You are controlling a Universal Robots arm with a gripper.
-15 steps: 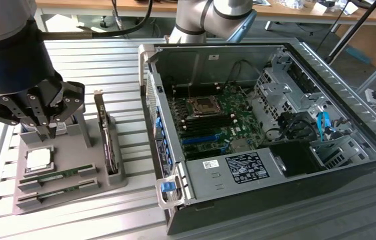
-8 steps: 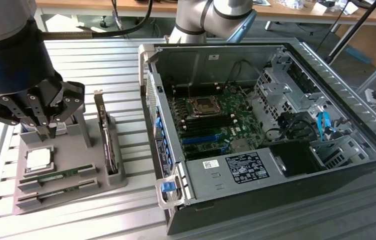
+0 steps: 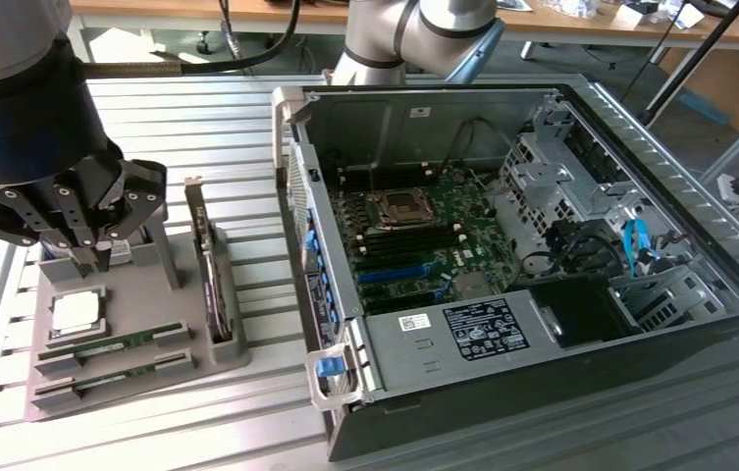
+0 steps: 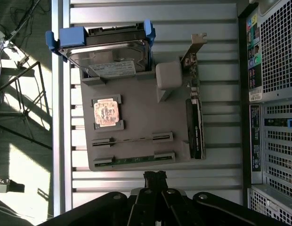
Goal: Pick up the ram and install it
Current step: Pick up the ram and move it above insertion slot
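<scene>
Hovering above the tray (image 3: 219,358), gripper (image 3: 94,257) closed tight and empty, you risk jabbing the ram (image 3: 118,374) along its edge, not straddling it.

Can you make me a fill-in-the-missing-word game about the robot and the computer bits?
1. The gray tray holds ___ green ram sticks.
2. The gripper is ___ and holds nothing.
3. The hard drive sits in a ___ bracket.
4. The computer case lies with its side ___.
Missing words: two, shut, blue, open.
</scene>
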